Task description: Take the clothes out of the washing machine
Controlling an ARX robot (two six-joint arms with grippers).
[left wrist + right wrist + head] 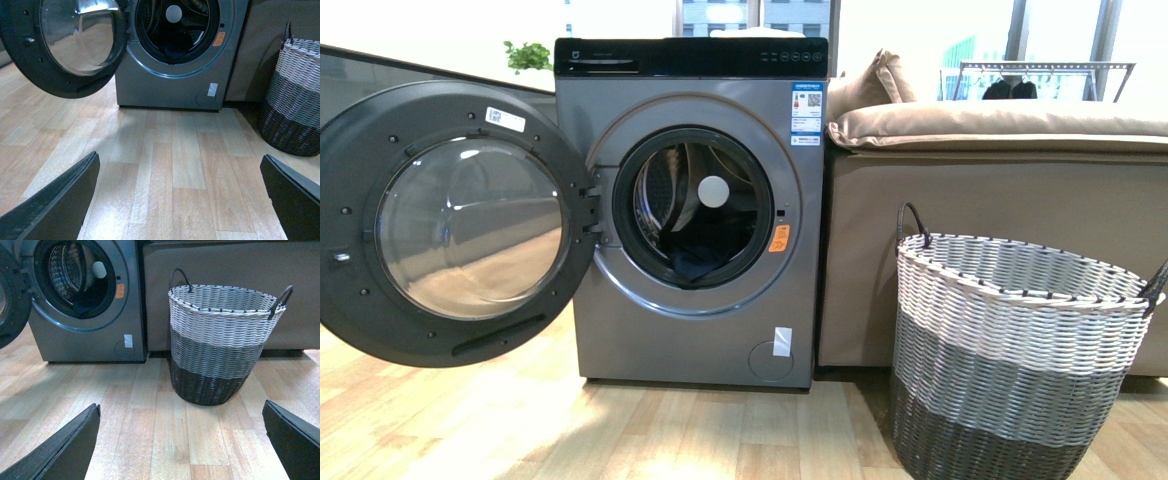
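The grey washing machine [692,210] stands on the wooden floor with its round glass door [450,225] swung wide open to the left. Dark clothes [698,255] lie in the bottom of the steel drum. The machine [175,55] and the clothes [175,47] also show in the left wrist view. My left gripper [180,200] is open over bare floor, well short of the machine. My right gripper [181,440] is open too, over floor in front of the basket, with the washing machine [85,300] off to one side. Neither arm appears in the front view.
A three-tone woven basket [1015,355] with dark handles stands right of the machine, in front of a beige sofa [1000,200] with cushions. The basket [220,340] fills the middle of the right wrist view. The open door juts out over the floor at the left.
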